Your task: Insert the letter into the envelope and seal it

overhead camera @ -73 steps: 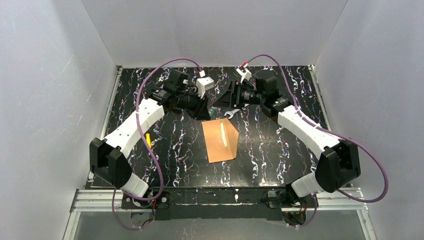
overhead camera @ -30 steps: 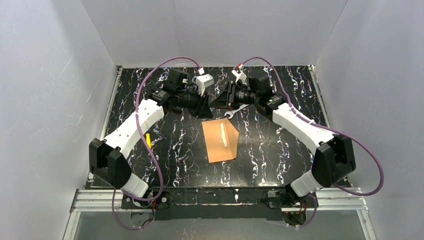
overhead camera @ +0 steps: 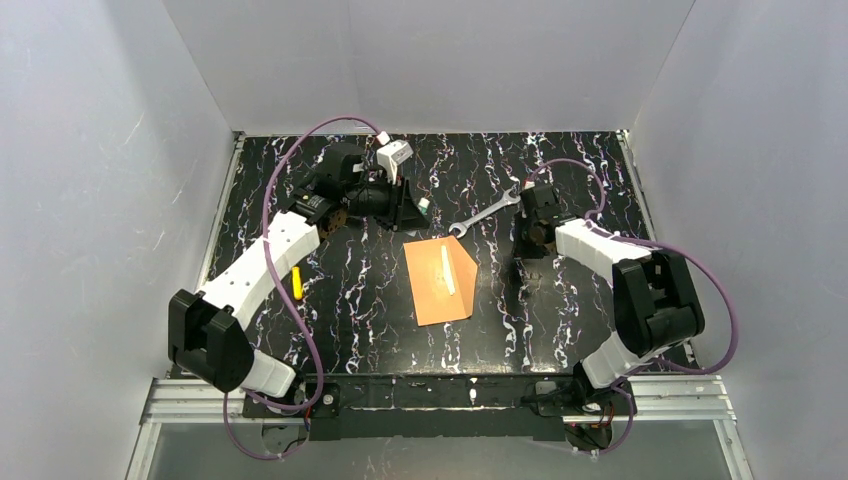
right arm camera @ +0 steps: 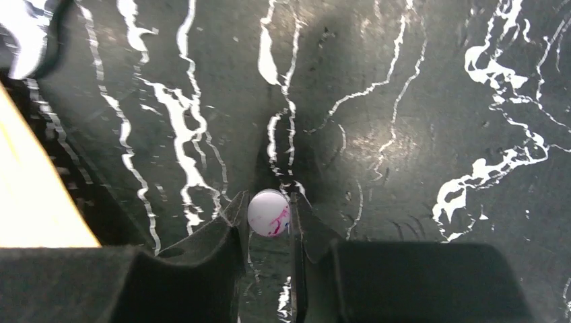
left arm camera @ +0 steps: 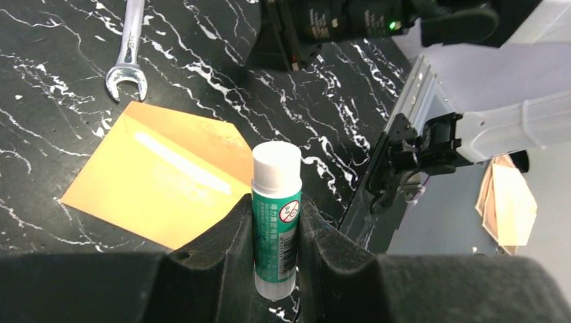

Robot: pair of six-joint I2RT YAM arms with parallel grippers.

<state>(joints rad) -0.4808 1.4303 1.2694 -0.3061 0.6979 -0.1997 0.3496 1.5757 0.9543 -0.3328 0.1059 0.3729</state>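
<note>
The tabletop (overhead camera: pixel 350 290) is black marble-patterned with white veins. Plain white walls (overhead camera: pixel 430 60) close it in on the left, far and right sides, and a metal rail (overhead camera: pixel 200 400) runs along the near edge.

On the tabletop lie one envelope (overhead camera: pixel 440 285), one wrench (overhead camera: pixel 485 212) and one small yellow thing (overhead camera: pixel 296 282). There are two arms.

The envelope lies flat near the middle of the tabletop, well apart from every edge, with a pale stripe across its face. Whether the letter is inside cannot be told. The wrench lies slantwise, its open end just beside the envelope's far edge but not touching it. The yellow thing sits toward the left edge, beside the left arm.

The left gripper (left arm camera: pixel 275 215) is closed on a glue stick (left arm camera: pixel 276 175) with a white cap and green label, held above the tabletop beyond the envelope's far left corner. The right gripper (right arm camera: pixel 268 208) points down between the envelope and the right edge, pinching a small white round thing (right arm camera: pixel 268 214) with pink marks.

Bare tabletop stretches from the envelope to the near edge and along the far edge.
</note>
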